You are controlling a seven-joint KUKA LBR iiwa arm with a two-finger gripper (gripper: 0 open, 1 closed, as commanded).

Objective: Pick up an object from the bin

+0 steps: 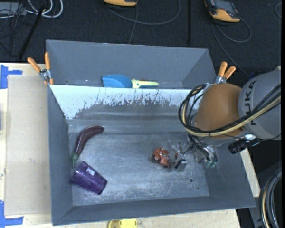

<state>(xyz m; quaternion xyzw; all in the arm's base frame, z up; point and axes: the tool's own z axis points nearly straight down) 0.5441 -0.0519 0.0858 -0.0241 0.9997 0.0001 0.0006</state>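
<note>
A small reddish-brown lumpy thing (160,156) lies on the bin floor, right of the middle. My gripper (181,158) is low over the floor right next to it, on its right side and touching or nearly touching it. Whether the thing sits between the fingertips I cannot tell.
A dark purple toy eggplant (85,137) lies at the left of the floor. A translucent purple cup (88,178) lies on its side near the front left corner. A blue scoop with a pale yellow handle (121,82) rests along the back wall. The arm's orange cover and cables hang over the right side.
</note>
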